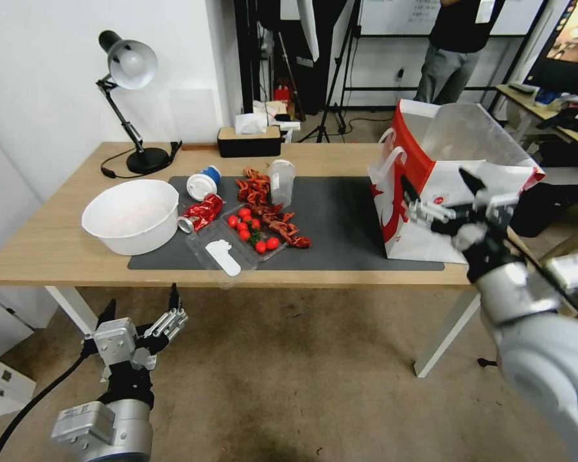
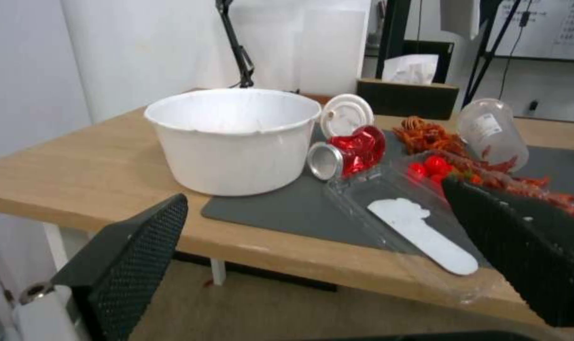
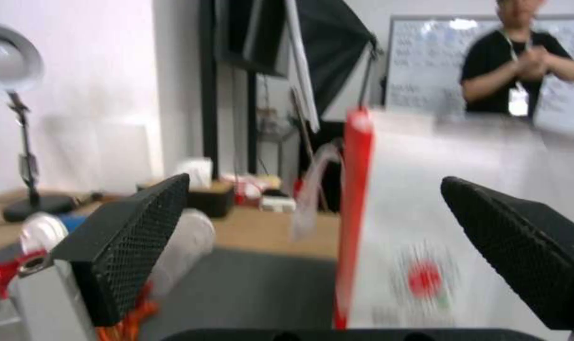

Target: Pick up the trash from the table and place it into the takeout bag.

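While the right pincer (image 1: pixel 442 185) hangs with jaws apart just in front of the takeout bag (image 1: pixel 424 212) at the bench's (image 1: pixel 58 244) right end, the left pincer (image 1: pixel 141 308), also spread and empty, waits low before the near edge. On the dark mat (image 1: pixel 340 218) lie the crushed red can (image 1: pixel 202 213), white bowl (image 1: pixel 131 215), lidded cup (image 1: pixel 203 183) and clear plastic cup (image 1: pixel 281 181).

The left gripper (image 1: pixel 140 301) is being held low on the robot's left, wrist upward, its two black fingers (image 2: pixel 132 255) spread wide apart and nothing being gripped. The right gripper (image 1: pixel 442 183) is being held raised on the robot's right on a bent silver arm, its black fingers (image 3: pixel 135 237) likewise parted and empty.
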`<state>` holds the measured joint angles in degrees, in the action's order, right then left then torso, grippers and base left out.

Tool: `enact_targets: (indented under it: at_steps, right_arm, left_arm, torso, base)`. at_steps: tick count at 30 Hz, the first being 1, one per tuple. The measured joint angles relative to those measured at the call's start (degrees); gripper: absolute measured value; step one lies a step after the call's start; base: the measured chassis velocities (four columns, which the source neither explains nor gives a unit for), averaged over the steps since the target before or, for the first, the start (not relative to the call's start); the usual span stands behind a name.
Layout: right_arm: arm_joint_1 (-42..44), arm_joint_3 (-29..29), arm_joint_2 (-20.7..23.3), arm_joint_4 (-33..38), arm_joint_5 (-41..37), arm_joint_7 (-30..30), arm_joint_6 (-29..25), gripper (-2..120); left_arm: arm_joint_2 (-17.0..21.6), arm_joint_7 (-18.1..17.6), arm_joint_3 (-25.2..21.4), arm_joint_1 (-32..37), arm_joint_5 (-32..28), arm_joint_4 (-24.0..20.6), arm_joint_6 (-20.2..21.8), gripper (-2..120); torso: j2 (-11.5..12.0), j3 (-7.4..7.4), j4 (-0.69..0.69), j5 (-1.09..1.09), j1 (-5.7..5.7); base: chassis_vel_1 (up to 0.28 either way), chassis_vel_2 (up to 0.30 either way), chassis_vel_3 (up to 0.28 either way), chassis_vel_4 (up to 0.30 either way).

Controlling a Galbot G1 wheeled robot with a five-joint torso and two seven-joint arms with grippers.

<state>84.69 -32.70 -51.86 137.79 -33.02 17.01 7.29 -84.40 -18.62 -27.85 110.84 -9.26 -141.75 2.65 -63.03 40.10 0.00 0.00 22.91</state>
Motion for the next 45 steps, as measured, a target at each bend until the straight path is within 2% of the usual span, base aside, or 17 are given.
enact_targets:
  at_steps: [1,8,11,20,32,45]
  right_arm:
    - [2.4,0.2,-2.2,-0.5,2.2,-0.5,-1.4,100]
    - [5.1,1.0,-5.2,-2.1,5.1,-1.1,-4.0,100]
    - [8.0,2.0,-8.7,-5.8,9.0,-1.3,-7.4,100]
    - [13.8,3.6,-13.7,-13.1,14.0,-2.6,-13.1,100]
    - [14.1,4.6,-15.2,-14.6,14.9,-3.0,-13.4,100]
    - [11.9,6.3,-13.9,-14.1,13.9,-4.3,-12.7,100]
  left_arm:
    - [0.1,0.0,0.0,0.0,0.0,0.1,-0.1,100]
    - [0.1,0.0,0.1,-0.1,0.0,0.3,-0.1,100]
    - [0.2,0.0,0.2,-0.3,-0.1,0.4,-0.1,100]
    - [0.2,0.0,0.3,-0.4,-0.1,1.0,-0.4,100]
    - [0.5,0.1,0.4,-0.2,-0.1,1.7,-1.0,100]
    - [0.7,0.1,0.2,-0.2,-0.1,1.9,-1.0,100]
  torso:
    - [0.0,0.00,0.00,-0.01,0.00]
    - [0.0,0.00,0.00,-0.01,0.00]
    - [0.0,0.00,0.01,0.00,0.00]
    - [0.0,0.00,0.00,-0.01,0.00]
    - [0.0,0.00,0.00,-0.01,0.01]
    - [0.0,0.00,0.00,0.00,0.01]
  base:
    - [0.000,0.000,0.000,0.000]
    - [0.000,0.000,0.000,0.000]
    - [0.000,0.000,0.000,0.000]
    - [0.000,0.000,0.000,0.000]
    - [0.000,0.000,0.000,0.000]
    - [0.000,0.000,0.000,0.000]
